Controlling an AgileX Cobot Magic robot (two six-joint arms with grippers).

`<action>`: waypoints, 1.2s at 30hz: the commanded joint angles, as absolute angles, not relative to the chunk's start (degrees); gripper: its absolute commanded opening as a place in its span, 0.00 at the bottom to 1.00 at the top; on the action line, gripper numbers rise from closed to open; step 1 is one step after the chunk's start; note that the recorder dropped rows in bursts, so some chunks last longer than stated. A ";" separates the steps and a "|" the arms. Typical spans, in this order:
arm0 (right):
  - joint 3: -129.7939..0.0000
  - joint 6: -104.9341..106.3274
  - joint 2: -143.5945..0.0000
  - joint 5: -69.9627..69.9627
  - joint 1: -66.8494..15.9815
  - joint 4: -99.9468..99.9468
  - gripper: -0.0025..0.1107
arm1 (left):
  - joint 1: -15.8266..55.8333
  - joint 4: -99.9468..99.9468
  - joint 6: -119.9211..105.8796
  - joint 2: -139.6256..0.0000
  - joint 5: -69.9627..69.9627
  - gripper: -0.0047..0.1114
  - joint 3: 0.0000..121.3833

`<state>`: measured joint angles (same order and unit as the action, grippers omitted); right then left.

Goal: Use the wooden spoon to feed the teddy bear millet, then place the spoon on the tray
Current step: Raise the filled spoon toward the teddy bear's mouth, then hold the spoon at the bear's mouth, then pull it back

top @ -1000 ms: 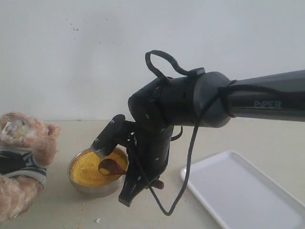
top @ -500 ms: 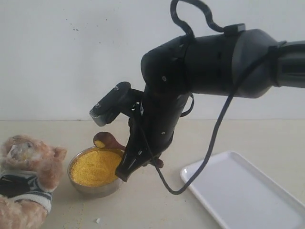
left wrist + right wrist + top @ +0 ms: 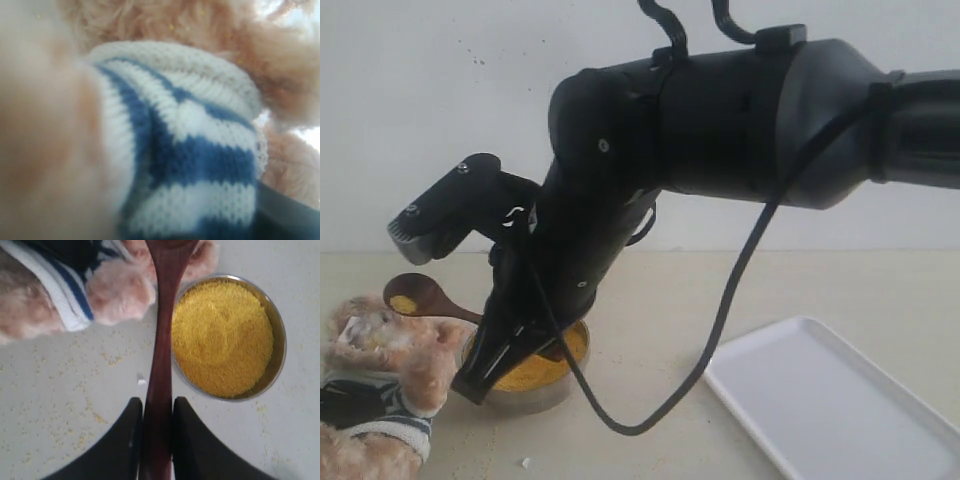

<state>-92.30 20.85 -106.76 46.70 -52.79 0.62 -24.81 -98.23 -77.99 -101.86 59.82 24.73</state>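
Note:
The teddy bear (image 3: 375, 365) sits at the lower left, and its striped shirt (image 3: 200, 160) fills the left wrist view. Only a dark sliver of the left gripper shows there, against the shirt. My right gripper (image 3: 495, 345) (image 3: 157, 400) reaches across, shut on the handle of the wooden spoon (image 3: 415, 295) (image 3: 162, 340). The spoon's bowl carries a little millet and hangs just above the bear's head. More millet (image 3: 535, 368) (image 3: 222, 337) fills the steel bowl beside the bear. The white tray (image 3: 830, 400) lies at the lower right.
Loose grains are scattered on the beige tabletop (image 3: 65, 405) around the steel bowl (image 3: 278, 357). A black cable (image 3: 720, 320) loops down from the right arm between the bowl and the tray. A pale wall stands behind.
The right arm has lifted the spoon out of the bowl with millet on it and swung it left to the bear's head. The bear has shifted lower and slightly right.

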 commanded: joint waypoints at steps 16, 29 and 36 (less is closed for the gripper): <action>-92.67 20.93 -110.75 38.79 -54.47 -0.95 0.02 | -24.55 -96.96 -78.00 -101.78 61.50 0.07 23.43; -92.67 23.20 -112.72 35.27 -57.99 -12.93 0.02 | -24.55 -97.13 -78.00 -101.78 61.50 0.07 23.43; -92.67 17.61 -112.72 35.00 -60.40 -26.21 0.02 | -24.55 -96.92 -78.00 -101.78 61.50 0.07 23.43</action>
